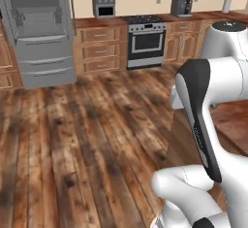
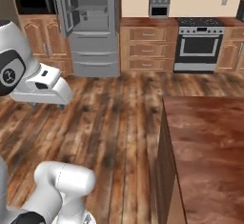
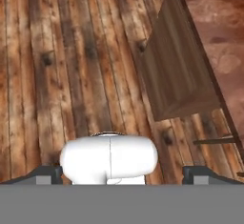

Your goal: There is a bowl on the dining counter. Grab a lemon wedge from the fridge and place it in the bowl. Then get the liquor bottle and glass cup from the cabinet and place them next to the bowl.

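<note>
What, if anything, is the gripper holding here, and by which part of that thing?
Nothing is held. In the hand view the gripper stands open, its fingertips wide apart with wooden floor and a white rounded part of the robot showing between them.

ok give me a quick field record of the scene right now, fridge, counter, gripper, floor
fridge: upper doors open, shelves showing, against the far wall
dining counter: reddish-brown top, to the arm's right
gripper: open, nothing held between the tips, aimed down at the floor
floor: wood planks between base and fridge
stove: along the far wall, right of the fridge
</note>
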